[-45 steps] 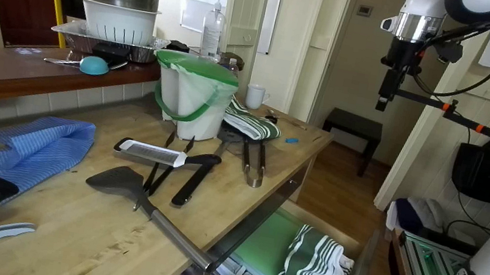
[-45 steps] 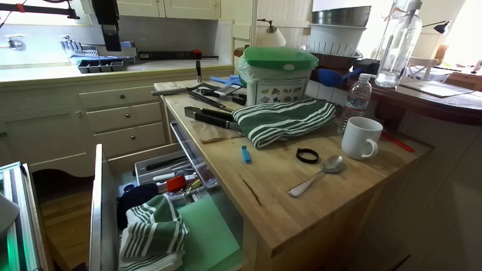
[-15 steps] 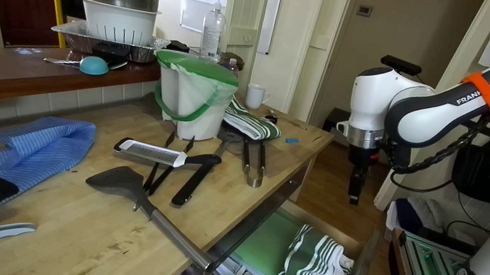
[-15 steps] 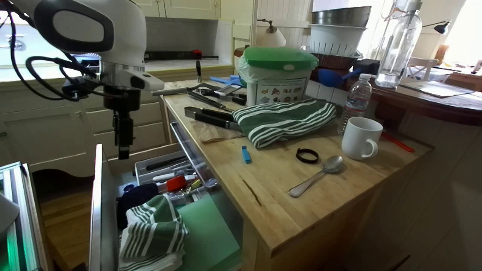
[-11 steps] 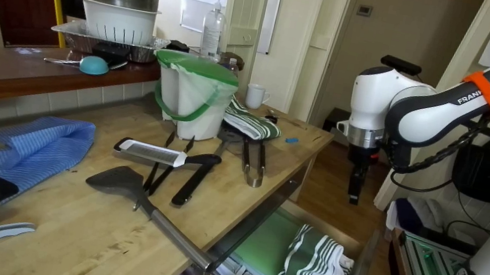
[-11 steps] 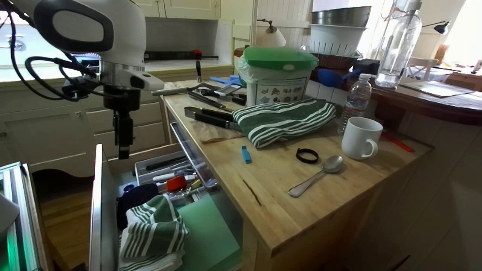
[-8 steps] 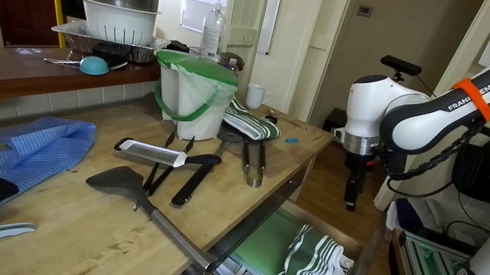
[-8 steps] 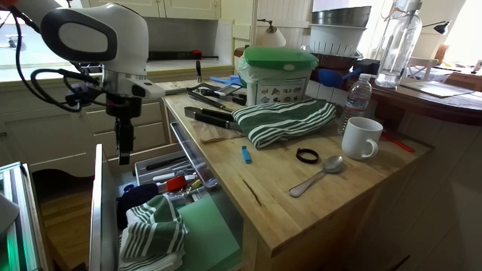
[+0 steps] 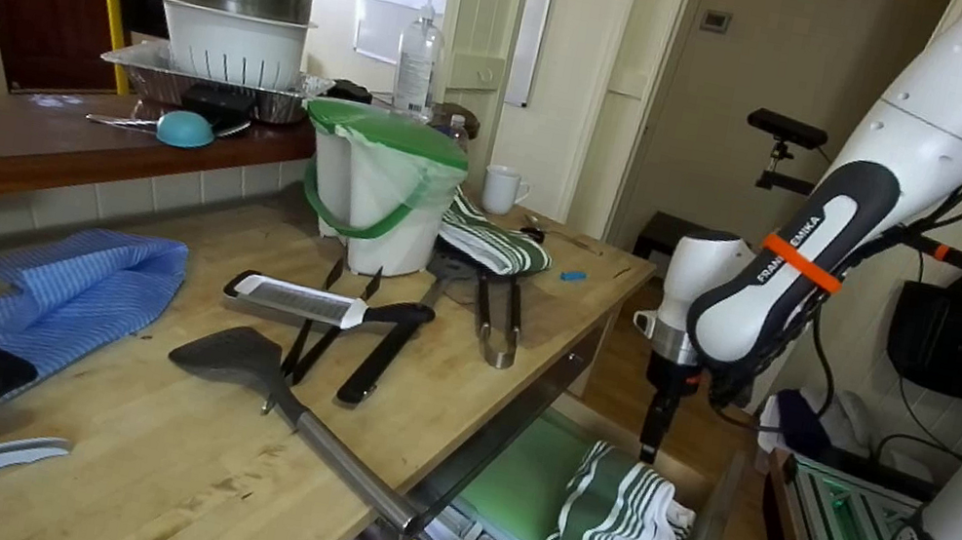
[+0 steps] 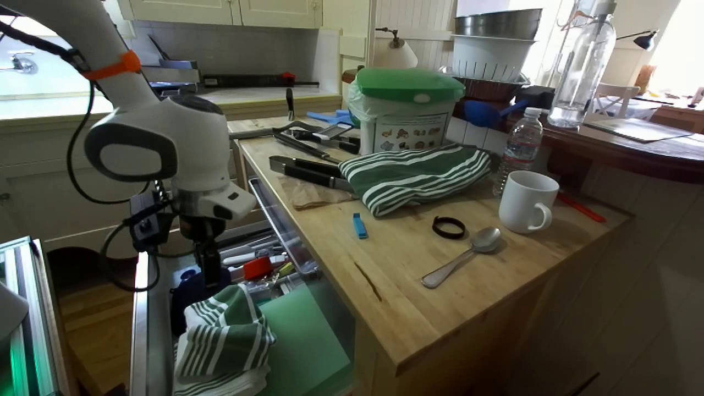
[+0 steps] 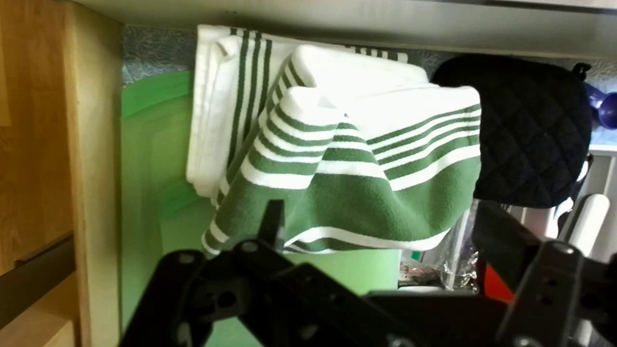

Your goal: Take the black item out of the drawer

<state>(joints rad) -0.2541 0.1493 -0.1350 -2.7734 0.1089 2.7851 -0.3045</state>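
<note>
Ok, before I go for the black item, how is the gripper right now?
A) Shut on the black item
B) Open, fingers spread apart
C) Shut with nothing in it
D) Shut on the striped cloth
B: in the wrist view the gripper has its fingers set wide apart, and the black item lies ungripped in the drawer.

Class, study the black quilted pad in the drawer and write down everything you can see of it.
The black quilted pad looks like padded cloth, stitched in diamonds, roughly square with rounded corners and a small corner loop. It lies in the open drawer, near its front. In the wrist view, the striped towel overlaps one side of it and a white handle lies beside it. The open gripper is not holding it.
</note>
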